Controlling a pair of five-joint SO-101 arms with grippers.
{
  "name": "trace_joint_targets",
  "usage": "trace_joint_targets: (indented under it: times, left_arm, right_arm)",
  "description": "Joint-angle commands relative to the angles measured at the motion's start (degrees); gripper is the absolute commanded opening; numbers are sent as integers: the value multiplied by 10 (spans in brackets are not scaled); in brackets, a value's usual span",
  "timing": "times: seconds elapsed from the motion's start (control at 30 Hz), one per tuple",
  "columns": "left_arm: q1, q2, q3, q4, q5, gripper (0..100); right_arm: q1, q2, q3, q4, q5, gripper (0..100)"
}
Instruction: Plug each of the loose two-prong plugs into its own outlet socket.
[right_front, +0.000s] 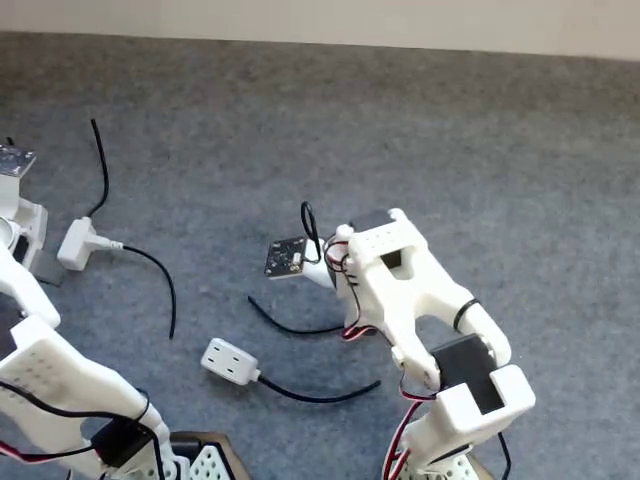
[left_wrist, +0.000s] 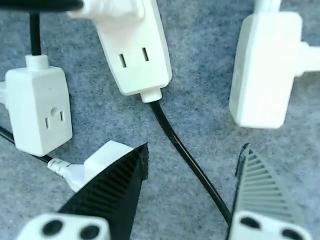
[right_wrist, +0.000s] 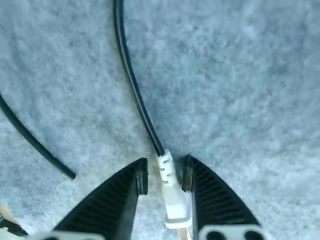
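Bracketing a white 2-prong plug (right_wrist: 172, 200), the right claw (right_wrist: 164, 175) sat low over the grey counter (right_front: 500, 150), near its middle. 1 finger touched the plug and a thin gap showed on the other side, so the claw was not clenched on it. The plug lay flat on the counter, and the plug cord (right_wrist: 135, 90) ran away from the claw. A loose cord end (right_wrist: 35, 145) lay nearby, apart from the plug.

The left claw (left_wrist: 195, 152) hung released, jaws wide open, over a cluster of white parts. These were a 2-slot outlet (left_wrist: 135, 55) whose outlet cord (left_wrist: 190, 165) ran between the fingers, a 3-hole socket cube (left_wrist: 37, 110), a plain white block (left_wrist: 265, 70), and a 2nd plug (left_wrist: 102, 160) just beside the black finger (left_wrist: 115, 195). I could not tell whether plug and finger touched.

In the high view, a socket strip (right_front: 228, 360) with its strip cord (right_front: 310, 395) lay toward the near edge, apart from the right claw. A white adapter (right_front: 78, 243) lay near the left edge.
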Motion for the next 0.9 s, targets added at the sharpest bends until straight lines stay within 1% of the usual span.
trace_joint_targets:
  times: [0.0, 0.07, 0.2, 0.27, 0.37, 0.47, 0.53, 0.67, 0.77, 0.87]
  left_arm:
    - [-8, -30, 1, -7, -4, 292]
    - [-8, -30, 1, -7, -4, 292]
    - [-7, -30, 1, -7, -3, 292]
    - [-7, -30, 1, -7, -3, 292]
    - [-7, -30, 1, -7, -3, 292]
    - [-6, -30, 1, -7, -3, 292]
    - [-3, -31, 0, -5, -3, 292]
    - [11, -36, -6, 35, -4, 294]
    - [11, -36, -6, 47, -4, 294]
    - [7, -32, -6, 47, -4, 294]
  right_arm:
    - [18, -6, 3, -6, 22, 126]
    - [22, -6, 3, -6, 22, 111]
    - [20, -7, 0, -6, 20, 0]
    - [19, -7, -1, -6, 19, 13]
    - [15, -7, -1, -7, 13, 5]
    - [-13, -7, -1, -21, -36, 5]
    - [-36, -11, -5, -42, -85, 5]
    - [-80, -8, -68, -35, -174, 5]
    - [-106, -6, -88, -16, -167, 5]
    - [-109, -6, -58, -44, -170, 6]
